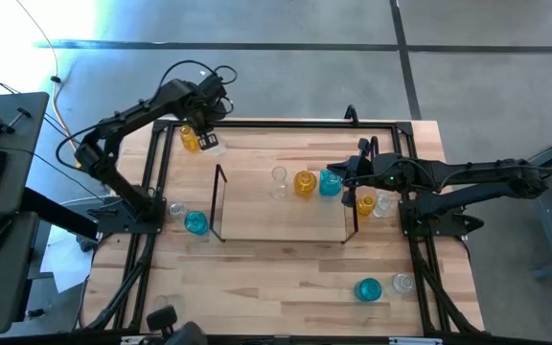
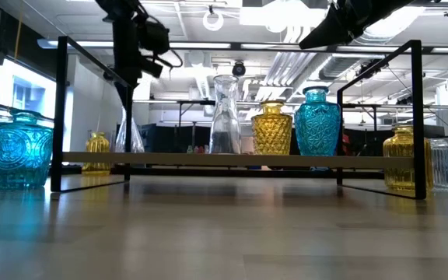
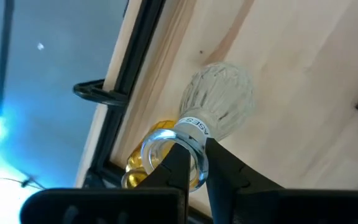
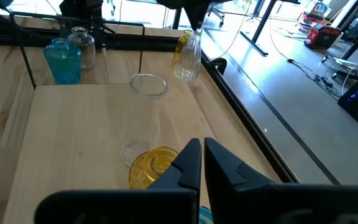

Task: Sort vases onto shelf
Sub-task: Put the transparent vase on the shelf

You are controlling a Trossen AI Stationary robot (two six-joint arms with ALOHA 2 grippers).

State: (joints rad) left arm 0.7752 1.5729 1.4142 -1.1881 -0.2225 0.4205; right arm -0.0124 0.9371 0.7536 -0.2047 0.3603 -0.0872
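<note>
1. Nearest the low camera, a turquoise-blue bulbous glass vase (image 2: 19, 149) stands on the wooden bench (image 1: 286, 278) left of the low flat shelf (image 1: 281, 222) with black wire end frames.
2. Left gripper (image 3: 196, 163), at the far-left corner: fingers (image 3: 179, 163) closed on the rim of a clear bulbous glass vase (image 3: 219, 102), held tilted above the bench.
3. On the shelf: a clear vase (image 2: 225, 115), an amber-yellow vase (image 2: 272, 128), a turquoise vase (image 2: 317, 121).
4. Right gripper (image 4: 202, 163) hovers over the shelf's right end, fingers nearly closed, holding nothing.
</note>
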